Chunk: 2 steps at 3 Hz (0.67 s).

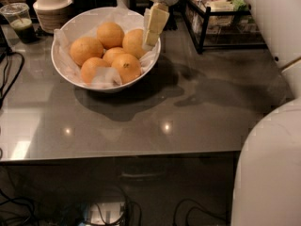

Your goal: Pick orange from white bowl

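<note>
My pale yellow gripper [153, 25] hangs over the right rim of the large, glossy white bowl [61, 67], just beside the rightmost orange [134, 42]. Its fingers are apart. The bowl is lined with crinkled white paper [106, 76], holds six round oranges in all, and sits on the glossy grey table [188, 112]. Behind it stand one stack of beige ribbed bowls [51, 14] and one clear plastic cup [19, 22] of green drink.
</note>
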Tool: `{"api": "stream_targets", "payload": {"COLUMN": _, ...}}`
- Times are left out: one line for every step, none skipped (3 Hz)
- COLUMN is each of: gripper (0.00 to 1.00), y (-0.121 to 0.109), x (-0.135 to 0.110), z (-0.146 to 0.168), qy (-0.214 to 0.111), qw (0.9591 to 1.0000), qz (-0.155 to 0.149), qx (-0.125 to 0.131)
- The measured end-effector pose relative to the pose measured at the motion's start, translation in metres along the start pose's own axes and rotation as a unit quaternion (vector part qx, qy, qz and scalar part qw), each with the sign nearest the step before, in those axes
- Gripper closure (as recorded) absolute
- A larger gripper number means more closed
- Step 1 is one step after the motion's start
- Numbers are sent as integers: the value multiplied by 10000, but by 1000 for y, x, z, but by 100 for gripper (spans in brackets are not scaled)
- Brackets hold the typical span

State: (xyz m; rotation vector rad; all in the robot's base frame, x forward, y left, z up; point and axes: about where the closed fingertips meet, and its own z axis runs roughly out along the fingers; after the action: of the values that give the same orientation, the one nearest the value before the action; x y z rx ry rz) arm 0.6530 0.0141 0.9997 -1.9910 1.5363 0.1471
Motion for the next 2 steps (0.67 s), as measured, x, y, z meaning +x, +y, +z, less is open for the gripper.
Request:
{"api": "stream_targets", "payload": {"gripper": 16, "y": 0, "x": 0, "z": 0, "qy": 0, "qw": 10000, "qz": 0, "qx": 0}}
{"api": "stream_targets", "payload": {"gripper": 38, "y": 0, "x": 0, "z": 0, "qy": 0, "qw": 10000, "qz": 0, "qx": 0}}
